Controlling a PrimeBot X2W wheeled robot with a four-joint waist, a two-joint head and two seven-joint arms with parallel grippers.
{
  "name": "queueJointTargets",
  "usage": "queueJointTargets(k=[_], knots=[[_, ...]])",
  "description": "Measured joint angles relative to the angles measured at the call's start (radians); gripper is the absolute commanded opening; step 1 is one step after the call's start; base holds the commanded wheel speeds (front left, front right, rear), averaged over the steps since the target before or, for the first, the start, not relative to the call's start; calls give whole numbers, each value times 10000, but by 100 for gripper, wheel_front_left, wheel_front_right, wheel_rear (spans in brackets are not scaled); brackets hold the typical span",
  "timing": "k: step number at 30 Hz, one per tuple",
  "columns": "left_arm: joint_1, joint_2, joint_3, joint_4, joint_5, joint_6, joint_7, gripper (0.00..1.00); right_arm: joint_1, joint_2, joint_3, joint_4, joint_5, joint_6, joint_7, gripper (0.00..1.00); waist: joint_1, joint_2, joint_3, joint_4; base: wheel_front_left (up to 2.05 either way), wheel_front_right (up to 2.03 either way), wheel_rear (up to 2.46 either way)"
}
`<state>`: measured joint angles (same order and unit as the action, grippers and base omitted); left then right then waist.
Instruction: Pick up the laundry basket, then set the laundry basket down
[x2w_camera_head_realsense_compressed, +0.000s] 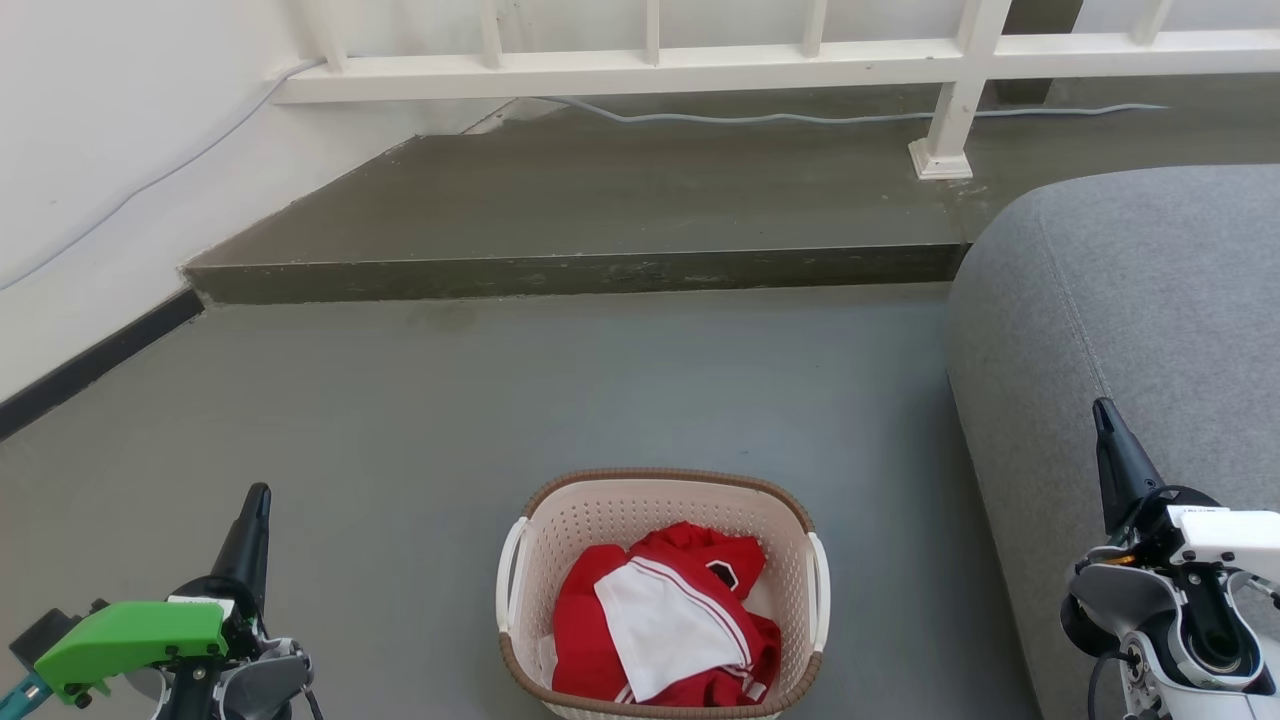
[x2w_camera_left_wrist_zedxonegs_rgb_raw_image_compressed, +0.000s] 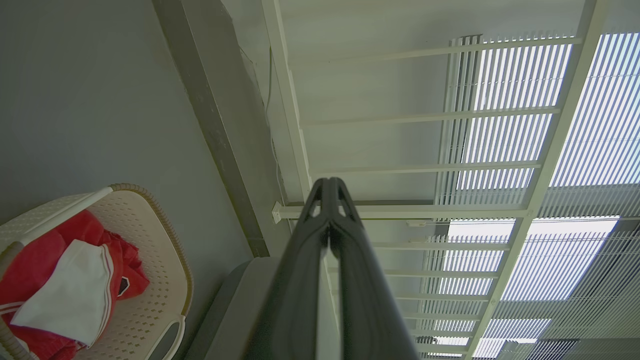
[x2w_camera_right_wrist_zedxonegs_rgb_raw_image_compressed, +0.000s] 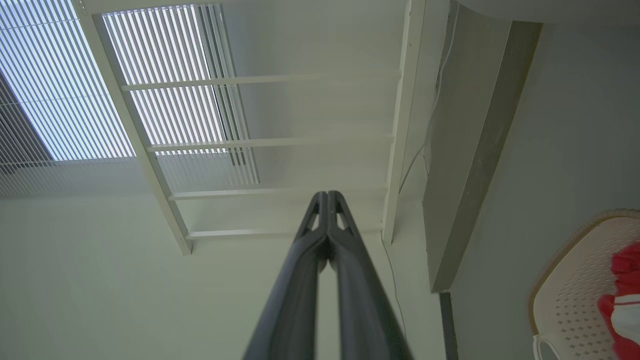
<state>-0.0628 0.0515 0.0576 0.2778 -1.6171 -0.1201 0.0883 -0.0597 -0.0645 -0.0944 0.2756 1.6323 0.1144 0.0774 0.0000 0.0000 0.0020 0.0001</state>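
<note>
The laundry basket (x2w_camera_head_realsense_compressed: 560, 540) stands on the grey floor at the bottom centre of the head view: cream perforated plastic, brown woven-look rim, white side handles, red-and-white clothing inside. It also appears at lower left as the basket (x2w_camera_left_wrist_zedxonegs_rgb_raw_image_compressed: 160, 270) in the left wrist view and at lower right as the basket (x2w_camera_right_wrist_zedxonegs_rgb_raw_image_compressed: 565, 295) in the right wrist view. My left gripper (x2w_camera_head_realsense_compressed: 256, 497) is at lower left, well left of the basket, fingers together and holding nothing (x2w_camera_left_wrist_zedxonegs_rgb_raw_image_compressed: 328, 182). My right gripper (x2w_camera_head_realsense_compressed: 1101, 408) is at lower right over the sofa edge, fingers together and holding nothing (x2w_camera_right_wrist_zedxonegs_rgb_raw_image_compressed: 326, 195).
A grey sofa (x2w_camera_head_realsense_compressed: 1150, 330) fills the right side, close to the basket. A raised concrete step (x2w_camera_head_realsense_compressed: 560, 270) runs across behind, with a white railing (x2w_camera_head_realsense_compressed: 950, 70) and a cable. A white wall (x2w_camera_head_realsense_compressed: 90, 180) with dark skirting bounds the left.
</note>
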Motion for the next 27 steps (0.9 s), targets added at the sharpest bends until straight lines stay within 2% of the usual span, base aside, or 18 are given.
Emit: queueJointTargets(k=[27], knots=[[0,-6,13,-2,0,0,2,0,-5,6,-12,38,0,0,25,0,0,0,0,0,0,0,0]])
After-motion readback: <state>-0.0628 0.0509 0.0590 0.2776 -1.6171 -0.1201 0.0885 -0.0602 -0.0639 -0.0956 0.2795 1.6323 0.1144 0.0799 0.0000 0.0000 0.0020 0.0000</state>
